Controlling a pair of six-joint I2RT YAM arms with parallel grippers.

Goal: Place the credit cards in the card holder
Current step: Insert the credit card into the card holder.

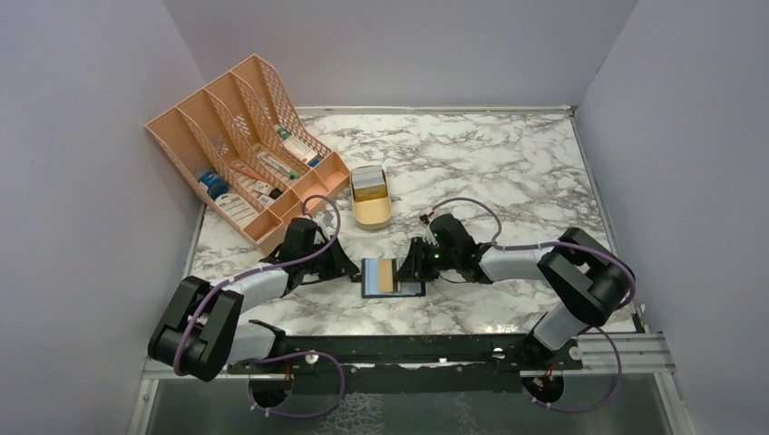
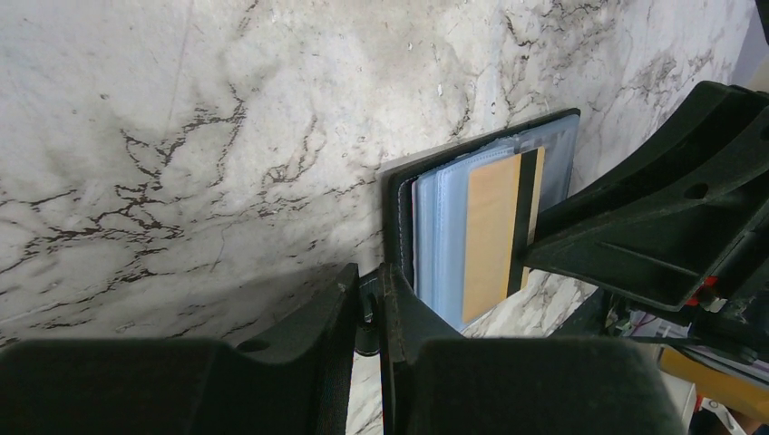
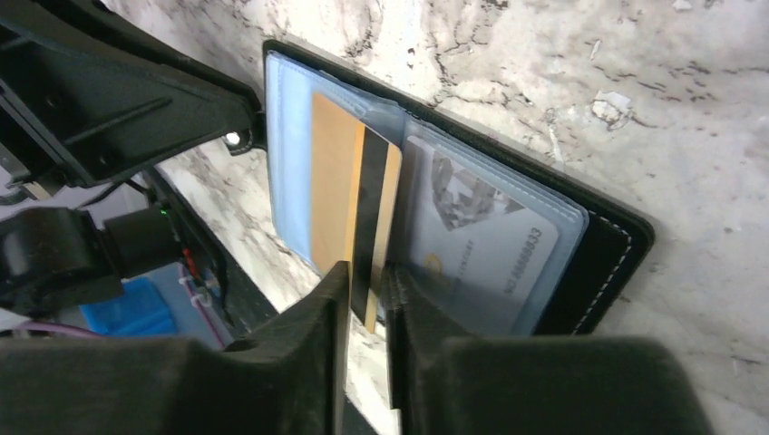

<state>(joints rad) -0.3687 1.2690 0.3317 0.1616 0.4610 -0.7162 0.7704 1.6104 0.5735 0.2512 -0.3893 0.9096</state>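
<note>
Right tool [image 3: 367,292] — gold card [image 3: 331,181] betw. fingers

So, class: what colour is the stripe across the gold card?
Black; the stripe on the gold card shows best in the right wrist view.

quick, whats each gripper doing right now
left gripper: shut on the card holder edge
right gripper: around the end of the gold card; loose, opening
</note>
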